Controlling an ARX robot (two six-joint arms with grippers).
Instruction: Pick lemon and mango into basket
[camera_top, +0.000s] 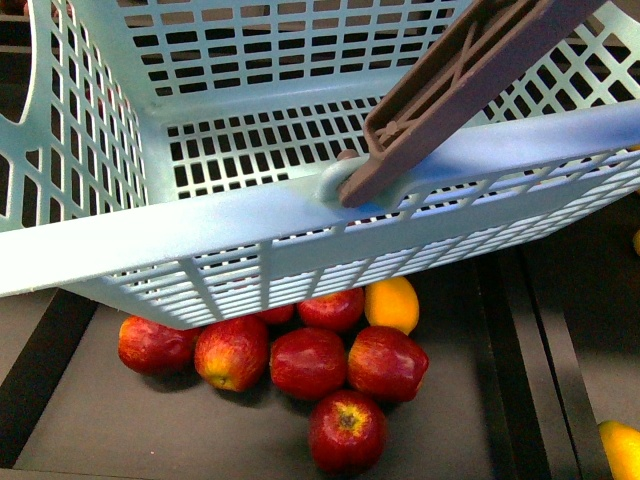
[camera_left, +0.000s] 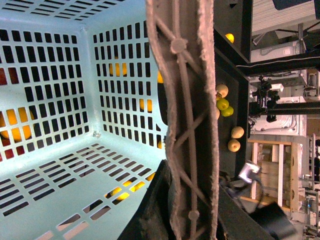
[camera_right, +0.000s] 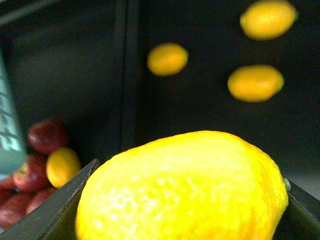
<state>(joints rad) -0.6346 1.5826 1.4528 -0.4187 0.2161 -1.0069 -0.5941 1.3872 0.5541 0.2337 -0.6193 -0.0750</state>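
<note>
Dark bin floor (camera_top: 150, 430): red apples (camera_top: 308, 362) clustered, one yellow-orange fruit (camera_top: 392, 304) touching them at back.

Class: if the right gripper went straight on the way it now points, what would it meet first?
Beyond the bright yellow dimpled lemon held in the jaws of the right gripper, most likely the bare dark tray floor, between the three loose yellow-orange oval fruits; depth is unclear.

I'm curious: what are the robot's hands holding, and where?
Right gripper pinches plump yellow lemon by its sides; left gripper apparently grips teal slotted basket by mauve handle.
</note>
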